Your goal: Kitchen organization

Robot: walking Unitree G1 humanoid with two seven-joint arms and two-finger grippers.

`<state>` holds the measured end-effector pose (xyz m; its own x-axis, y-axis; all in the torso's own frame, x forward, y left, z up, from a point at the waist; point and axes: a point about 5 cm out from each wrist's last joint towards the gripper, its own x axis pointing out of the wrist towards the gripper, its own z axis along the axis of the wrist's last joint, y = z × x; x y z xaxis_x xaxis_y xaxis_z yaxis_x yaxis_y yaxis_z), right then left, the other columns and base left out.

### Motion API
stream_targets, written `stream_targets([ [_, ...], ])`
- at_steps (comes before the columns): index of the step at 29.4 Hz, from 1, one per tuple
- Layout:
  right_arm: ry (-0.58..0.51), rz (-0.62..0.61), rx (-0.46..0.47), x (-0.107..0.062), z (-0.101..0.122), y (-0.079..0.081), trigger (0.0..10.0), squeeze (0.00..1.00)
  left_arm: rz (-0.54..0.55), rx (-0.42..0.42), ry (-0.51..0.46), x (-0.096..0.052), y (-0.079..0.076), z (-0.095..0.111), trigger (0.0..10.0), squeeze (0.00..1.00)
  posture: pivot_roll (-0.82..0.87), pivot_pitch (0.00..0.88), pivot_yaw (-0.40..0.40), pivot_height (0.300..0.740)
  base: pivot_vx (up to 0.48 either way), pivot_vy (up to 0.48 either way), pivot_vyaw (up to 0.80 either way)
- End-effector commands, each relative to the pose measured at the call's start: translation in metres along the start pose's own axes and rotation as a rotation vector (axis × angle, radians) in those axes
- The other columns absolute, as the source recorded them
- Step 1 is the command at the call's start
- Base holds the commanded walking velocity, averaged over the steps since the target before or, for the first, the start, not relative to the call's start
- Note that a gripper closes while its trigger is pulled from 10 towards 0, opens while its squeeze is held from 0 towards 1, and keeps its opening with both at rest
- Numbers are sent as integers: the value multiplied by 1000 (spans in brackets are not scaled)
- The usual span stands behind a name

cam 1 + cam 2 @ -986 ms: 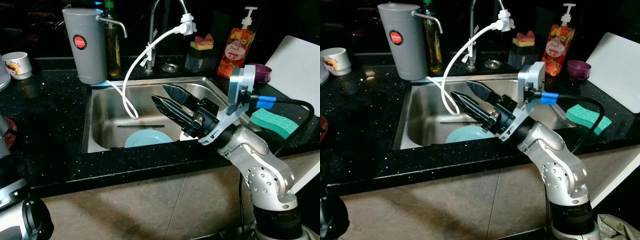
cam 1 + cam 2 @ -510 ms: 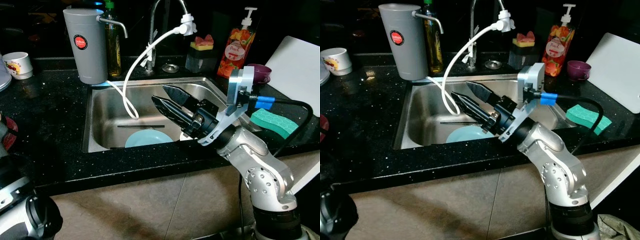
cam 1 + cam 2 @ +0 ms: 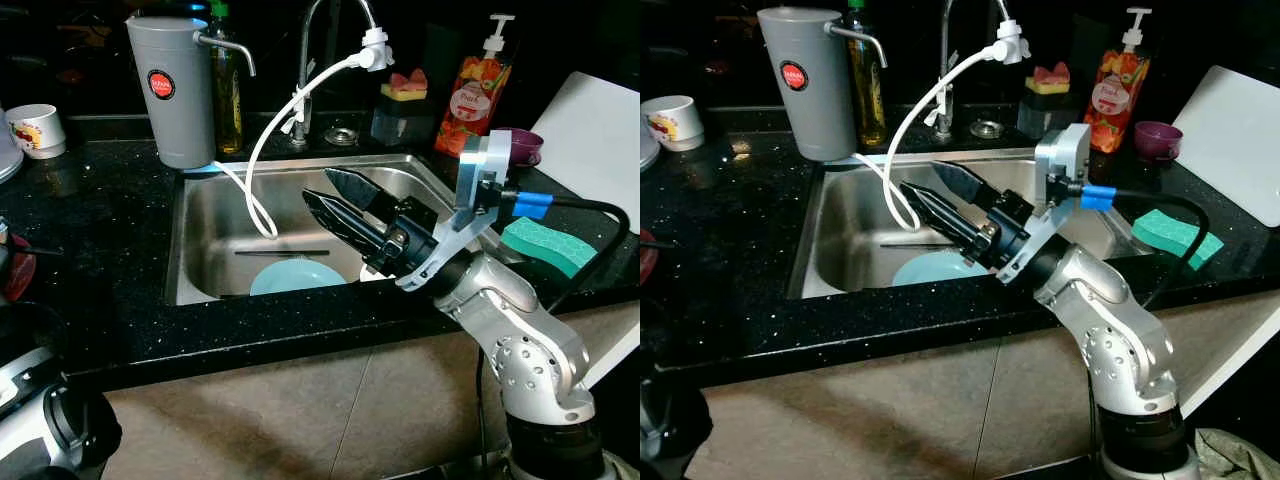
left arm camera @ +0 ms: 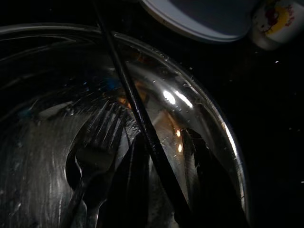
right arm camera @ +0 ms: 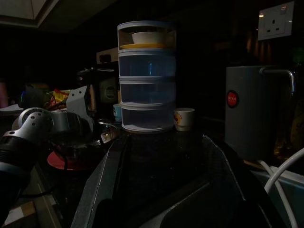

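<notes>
Right gripper point(image 3: 335, 198) spread, empty, above the sink point(image 3: 200, 215); pale blue plate point(image 3: 296, 276) below it — probably rigid, wet-slick, breakable — pinch its rim.

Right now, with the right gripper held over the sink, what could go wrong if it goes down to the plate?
1. The open right gripper hangs close to the white hose; moving down, it could catch the hose.
2. The light blue plate lies flat on the sink bottom, so the fingers may slip on its rim.
3. A thin dark utensil lies beside the plate and could be knocked.
</notes>
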<state>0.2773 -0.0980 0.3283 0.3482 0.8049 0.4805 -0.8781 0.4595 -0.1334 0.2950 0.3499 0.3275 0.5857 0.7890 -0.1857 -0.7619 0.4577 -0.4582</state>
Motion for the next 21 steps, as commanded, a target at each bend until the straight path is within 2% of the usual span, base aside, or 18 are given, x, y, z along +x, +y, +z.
stream_targets([
  [1, -3, 18, 11, 1, 1, 4, 10000, 0, 28, 8, 11, 4, 5, -2, 0, 0, 108, 176, -44, 740, 0, 0, 0],
  [6, -5, 14, 11, 1, 1, 4, 10000, 0, 17, 45, -56, 1, 3, 4, 0, 0, 108, 176, -44, 740, 0, 0, 0],
  [7, -5, 10, 10, 1, 1, 4, 10000, 0, -7, 71, -121, -4, -4, 12, 9608, 0, 108, 176, -44, 740, 0, 0, 0],
  [8, -5, 10, 10, 1, 1, 4, 10000, 0, -7, 71, -121, -4, -4, 12, 9608, 0, 108, 176, -44, 740, 0, 0, 0],
  [9, -4, 5, 9, 1, 1, 4, 10000, 0, -49, 84, -181, -10, -11, 19, 10000, 0, 108, 176, -44, 740, 0, 0, 0],
  [13, -4, -4, 7, 1, 1, 2, 10000, 0, -73, 88, -205, -13, -16, 22, 10000, 0, 106, 180, -44, 740, 0, 0, 0],
  [21, -7, -25, 3, 1, 1, 0, 10000, 0, -273, 67, -263, -27, -44, 28, 10000, 0, 105, 180, -41, 740, 0, 0, 0],
])
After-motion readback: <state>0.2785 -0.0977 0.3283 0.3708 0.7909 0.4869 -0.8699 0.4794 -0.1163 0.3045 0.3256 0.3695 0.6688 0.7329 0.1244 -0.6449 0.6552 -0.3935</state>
